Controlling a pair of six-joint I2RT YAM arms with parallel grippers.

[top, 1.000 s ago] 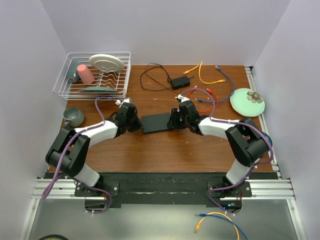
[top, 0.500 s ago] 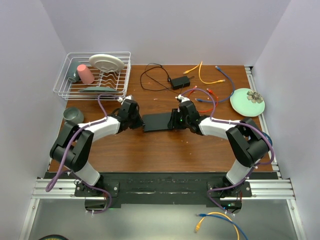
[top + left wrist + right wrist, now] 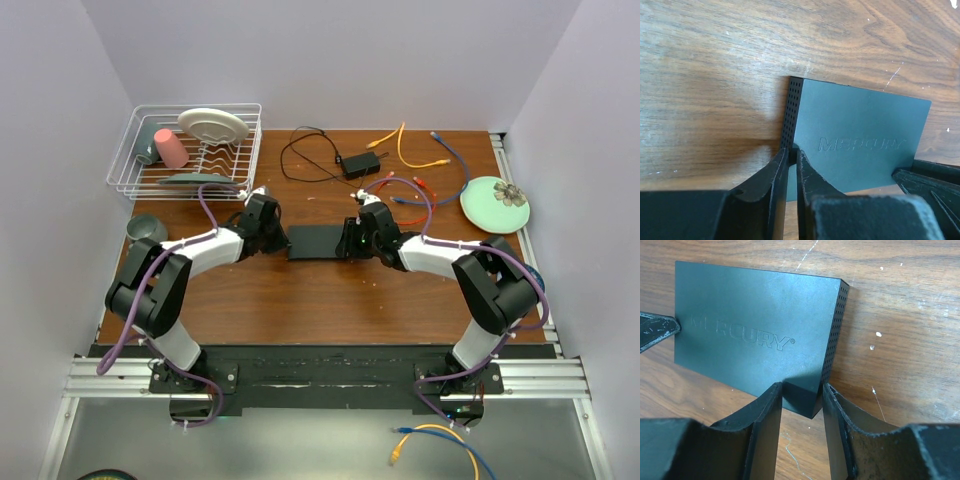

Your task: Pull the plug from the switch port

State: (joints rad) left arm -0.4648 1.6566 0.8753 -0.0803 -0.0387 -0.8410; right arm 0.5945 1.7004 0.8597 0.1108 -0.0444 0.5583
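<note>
I am finding no plug on the flat matte-black rectangular box (image 3: 318, 242) lying mid-table toward the far edge. Its switch port is out of sight, so the pull is looking either finished or unstarted. Its lid is smooth and embossed, its end walls perforated. My right gripper (image 3: 802, 387) is clamping one corner, and my left gripper (image 3: 791, 155) is pressing nearly closed against the opposite end.

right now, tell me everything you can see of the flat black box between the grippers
The switch box is a flat matte-black rectangle, embossed MERCURY on top, with perforated short sides. It lies flat on the wooden table, near its middle. The right gripper straddles one corner, fingers against it; the left gripper meets the opposite end. No ports, plug or cable show on it.
</note>
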